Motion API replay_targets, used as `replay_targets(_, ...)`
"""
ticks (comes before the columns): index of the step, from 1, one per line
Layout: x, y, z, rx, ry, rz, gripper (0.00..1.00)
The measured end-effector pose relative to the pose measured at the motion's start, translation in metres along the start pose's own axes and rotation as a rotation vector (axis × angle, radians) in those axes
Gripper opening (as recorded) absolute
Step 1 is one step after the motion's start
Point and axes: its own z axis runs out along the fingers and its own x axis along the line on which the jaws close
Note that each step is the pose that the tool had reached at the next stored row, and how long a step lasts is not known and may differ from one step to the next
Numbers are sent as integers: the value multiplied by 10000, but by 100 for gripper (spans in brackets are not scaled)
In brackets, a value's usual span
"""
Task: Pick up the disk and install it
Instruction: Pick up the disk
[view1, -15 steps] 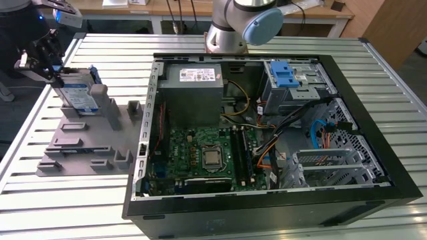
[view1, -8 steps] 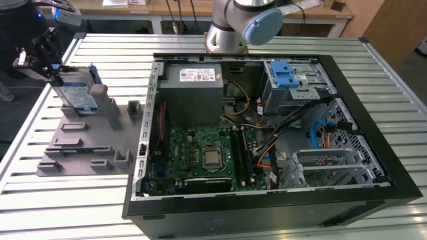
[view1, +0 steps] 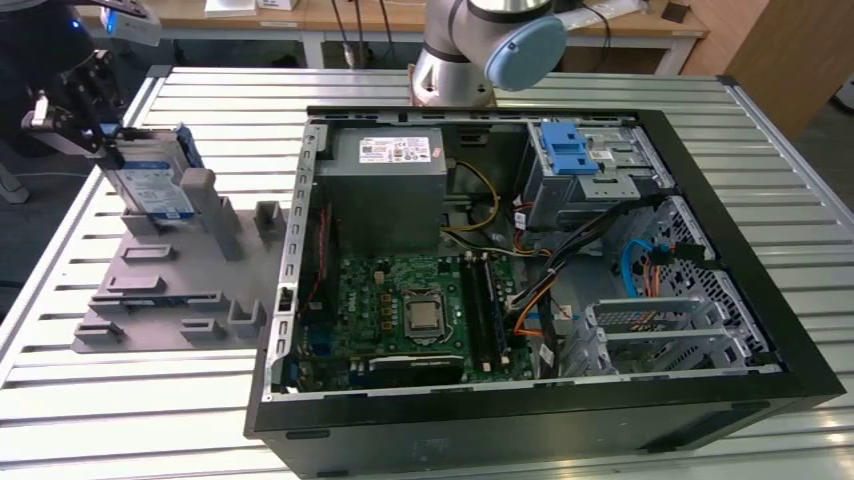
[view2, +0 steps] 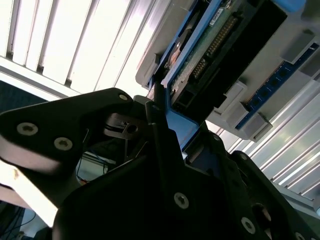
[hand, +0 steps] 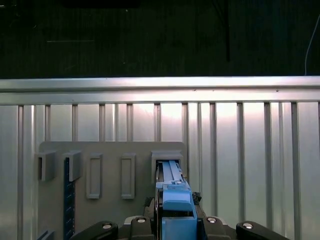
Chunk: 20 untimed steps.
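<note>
The disk (view1: 151, 182) stands on edge in a slot of the grey holder plate (view1: 160, 285), on the slatted table at the exterior view's left. Its blue-and-white label faces the camera and a blue rail runs along its edges. My gripper (view1: 103, 148) comes in from the upper left and is shut on the disk's top edge. In the first wrist view the disk's blue rail (hand: 173, 197) runs edge-on between the black fingers of my gripper (hand: 173, 216), above the holder plate (hand: 112, 150). The second wrist view shows the disk's connector side (view2: 220, 42) against one finger (view2: 157, 125).
An open computer case (view1: 747, 300) lies to the right of the holder, with a green motherboard (view1: 400, 310), a grey power supply with a white sticker (view1: 387, 170), a bright blue latch (view1: 574, 150) on the drive cage and loose cables. The arm's base (view1: 461, 60) stands behind the case.
</note>
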Motion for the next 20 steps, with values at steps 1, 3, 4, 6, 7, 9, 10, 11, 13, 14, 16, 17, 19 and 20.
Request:
replay_targets(1,0,0,-11,-1,0,0,36)
replay_targets(3,0,1,-31,1,0,0,36)
replay_targets(4,0,1,-42,1,0,0,36)
replay_targets(6,0,1,-69,0,0,0,36)
replay_targets(7,0,1,-80,0,0,0,36)
replay_targets(9,-1,2,-106,0,0,0,36)
replay_targets(10,-1,2,-122,0,0,0,36)
replay_targets(11,-1,2,-139,1,0,0,36)
replay_targets(13,-1,2,-170,0,0,0,36)
replay_targets(14,-1,3,-182,0,0,0,36)
replay_targets(16,-1,3,-201,0,0,0,36)
replay_targets(17,-1,3,-213,0,0,0,36)
replay_targets(19,-1,3,-236,0,0,0,36)
replay_targets(20,-1,4,-244,0,0,-1,36)
